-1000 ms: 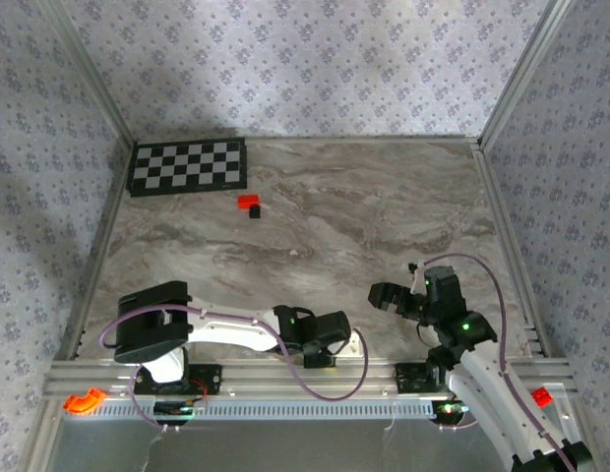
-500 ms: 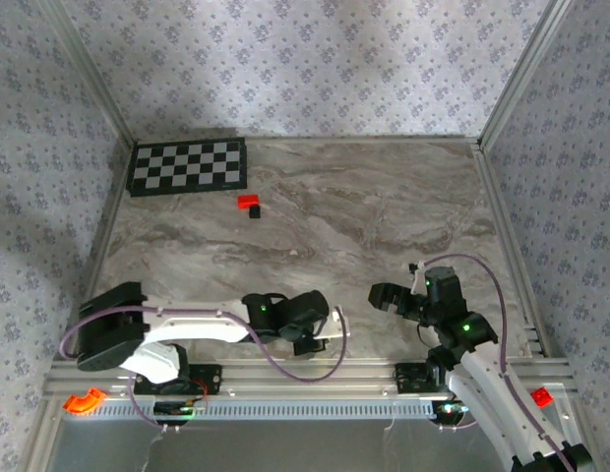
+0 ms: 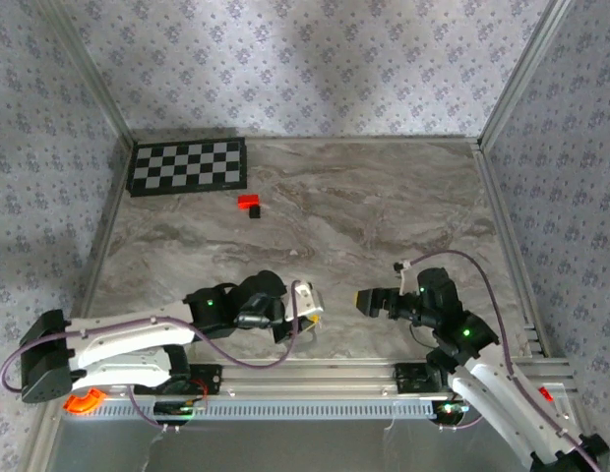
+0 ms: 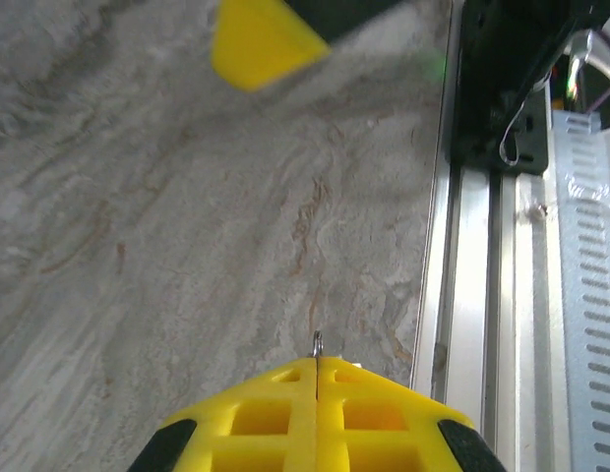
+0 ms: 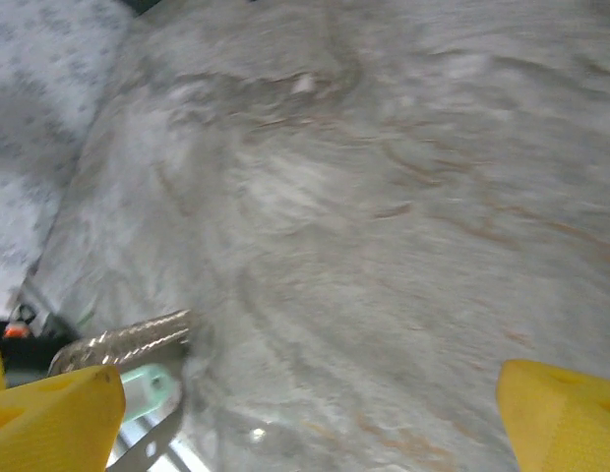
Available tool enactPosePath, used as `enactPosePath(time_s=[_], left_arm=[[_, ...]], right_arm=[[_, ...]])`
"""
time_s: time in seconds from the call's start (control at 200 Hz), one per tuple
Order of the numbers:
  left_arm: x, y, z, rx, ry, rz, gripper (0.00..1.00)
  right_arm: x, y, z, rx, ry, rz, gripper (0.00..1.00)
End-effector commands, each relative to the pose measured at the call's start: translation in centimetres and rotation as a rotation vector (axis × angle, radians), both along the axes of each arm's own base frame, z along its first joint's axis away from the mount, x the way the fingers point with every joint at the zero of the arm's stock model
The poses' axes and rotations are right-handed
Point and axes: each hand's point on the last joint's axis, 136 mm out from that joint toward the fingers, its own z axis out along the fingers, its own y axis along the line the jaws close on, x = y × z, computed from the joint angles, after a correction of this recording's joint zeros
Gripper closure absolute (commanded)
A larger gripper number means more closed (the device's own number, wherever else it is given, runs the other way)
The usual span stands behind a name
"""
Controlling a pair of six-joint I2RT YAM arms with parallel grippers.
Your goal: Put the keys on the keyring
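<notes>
- left gripper (image 3: pixel 309 314) at the table's (image 3: pixel 384 216) 6 o'clock; yellow fingers (image 4: pixel 384 418) pressed together, pinching the tiny silvery key (image 4: pixel 317 342), its tip poking out toward 3
- right gripper (image 3: pixel 366 301) at 5 o'clock; fingers (image 5: pixel 51 418) spread wide
- red-and-black block (image 3: pixel 249 204) at 11 o'clock

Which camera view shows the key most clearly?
The left wrist view: the metal tip of the key sticks out between the shut fingers of the left hand. From above it is too small to tell; the right wrist view is blurred.
</notes>
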Motion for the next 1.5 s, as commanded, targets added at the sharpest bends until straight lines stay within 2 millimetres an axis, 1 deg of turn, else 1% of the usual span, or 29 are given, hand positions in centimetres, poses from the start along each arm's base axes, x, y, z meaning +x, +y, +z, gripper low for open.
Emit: enactPosePath(time_s=[0.0, 0.13, 0.21, 0.355, 0.395, 0.475, 0.54, 0.595, 0.635, 0.705, 0.79, 0.98, 1.104, 1.279, 1.494], left_arm=[[0.0, 0.2, 2.7, -0.1, -0.003, 0.007, 1.0], [0.3, 1.1, 4.5, -0.144, -0.042, 0.031, 1.0], [0.4, 1.5, 5.5, -0.172, -0.066, 0.036, 1.0], [0.6, 2.2, 7.0, -0.214, -0.102, 0.045, 1.0], [0.6, 2.3, 7.5, -0.23, -0.108, 0.046, 1.0], [0.5, 2.5, 8.4, -0.254, -0.119, 0.043, 1.0], [0.4, 2.6, 9.0, -0.273, -0.127, 0.042, 1.0], [0.4, 2.7, 9.4, -0.287, -0.132, 0.041, 1.0], [0.3, 2.7, 9.7, -0.297, -0.134, 0.038, 1.0], [0.3, 2.8, 10.1, -0.313, -0.137, 0.039, 1.0], [0.3, 2.9, 10.7, -0.332, -0.14, 0.037, 1.0], [0.3, 2.9, 11.5, -0.36, -0.144, 0.023, 1.0], [0.1, 3.0, 11.9, -0.373, -0.144, 0.012, 1.0], [-0.3, 3.1, 12.6, -0.398, -0.142, -0.006, 1.0], [-1.0, 3.4, 13.7, -0.442, -0.144, -0.035, 1.0]], right_arm=[[0.0, 2.1, 4.2, 0.046, -0.189, 0.085, 0.02], [-1.5, 4.5, 6.7, 0.108, -0.316, 0.199, 0.03], [-2.5, 5.6, 8.3, 0.135, -0.398, 0.257, 0.03], [-3.8, 6.5, 10.5, 0.149, -0.51, 0.328, 0.02], [-4.0, 6.6, 11.0, 0.152, -0.538, 0.345, 0.04], [-4.4, 6.7, 12.0, 0.155, -0.584, 0.364, 0.11], [-4.7, 6.7, 12.9, 0.162, -0.62, 0.374, 0.21], [-4.8, 6.7, 13.4, 0.16, -0.646, 0.38, 0.33], [-4.9, 6.7, 13.9, 0.16, -0.666, 0.385, 0.4], [-5.0, 6.7, 14.4, 0.151, -0.689, 0.394, 0.46], [-5.1, 7.0, 14.8, 0.144, -0.712, 0.413, 0.49], [-5.6, 8.3, 14.3, 0.107, -0.741, 0.486, 0.47], [-5.8, 9.0, 14.0, 0.076, -0.776, 0.529, 0.49], [-6.2, 9.4, 14.7, 0.085, -0.833, 0.562, 0.51], [-6.8, 10.0, 15.3, 0.101, -0.848, 0.606, 0.51]])
